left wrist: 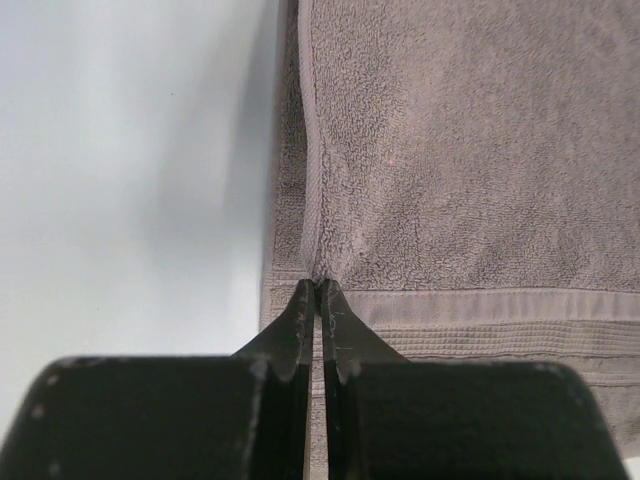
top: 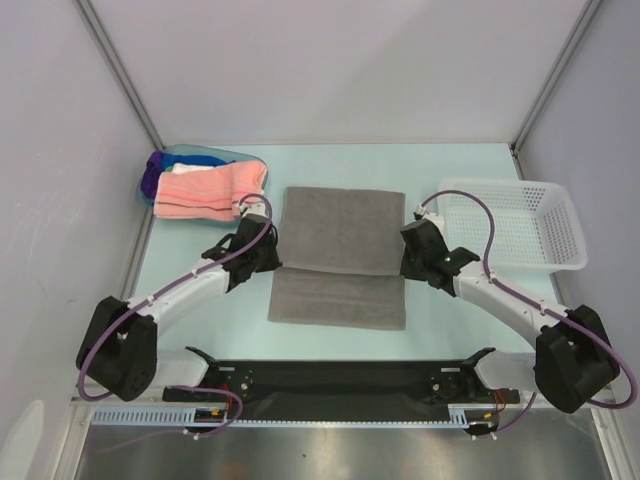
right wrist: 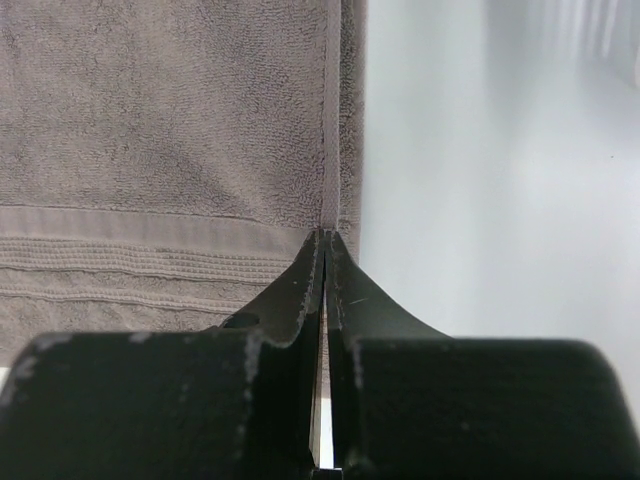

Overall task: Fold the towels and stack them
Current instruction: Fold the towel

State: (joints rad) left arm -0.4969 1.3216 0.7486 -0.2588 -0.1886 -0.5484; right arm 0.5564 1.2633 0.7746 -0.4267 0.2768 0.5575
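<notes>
A grey towel (top: 338, 255) lies flat in the middle of the table, its far part folded over so a hemmed edge crosses it. My left gripper (top: 270, 255) is shut on the towel's left edge; in the left wrist view the fingertips (left wrist: 318, 284) pinch a puckered bit of the grey towel (left wrist: 460, 150). My right gripper (top: 407, 262) is shut on the right edge; in the right wrist view the tips (right wrist: 326, 236) meet the hem of the grey towel (right wrist: 170, 110). Folded salmon pink towels (top: 205, 190) lie stacked at the back left, with purple and blue cloth beneath.
The translucent blue tub (top: 215, 154) holds the folded stack at the back left. A white mesh basket (top: 520, 225) stands at the right, close to my right arm. Grey walls close in the left, back and right sides.
</notes>
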